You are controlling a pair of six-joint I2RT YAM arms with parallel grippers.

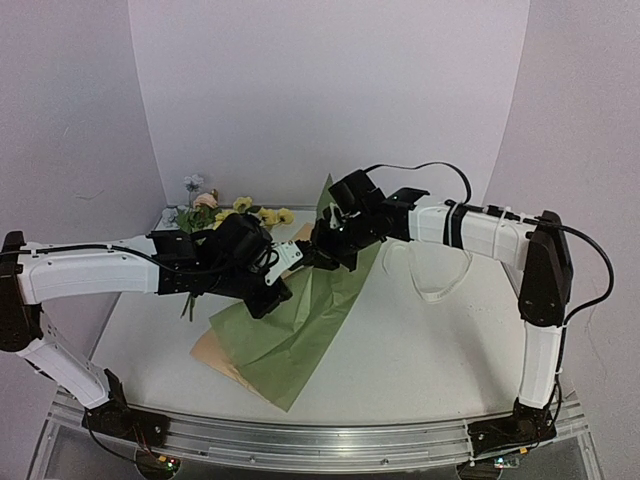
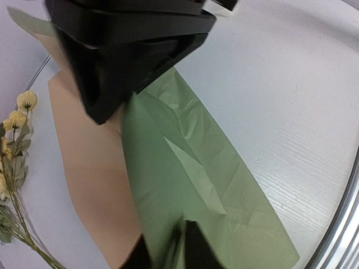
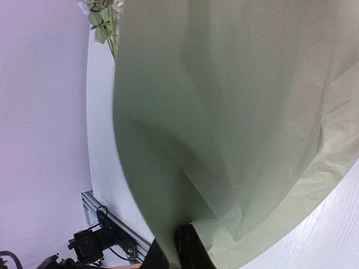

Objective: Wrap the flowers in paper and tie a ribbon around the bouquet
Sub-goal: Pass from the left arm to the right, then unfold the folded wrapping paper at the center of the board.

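— Paper could tear if they pull apart, no? Right claw pinches a fold tight and lifts it above the worktop.
— Or slip. Left claw stands narrow over the sheet's edge; whether it truly grips, I can't tell.
— Overhead shows flowers by the far left corner, ribbon toward the right edge, both off the paper.
— Right wrist sees mostly a green curtain; left wrist reveals a tan sheet underneath.

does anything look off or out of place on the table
The paper is creased and lies askew, its far edge held up off the table by the right gripper. The flowers lie beside it at the back left, not on it. A tan sheet pokes out underneath.
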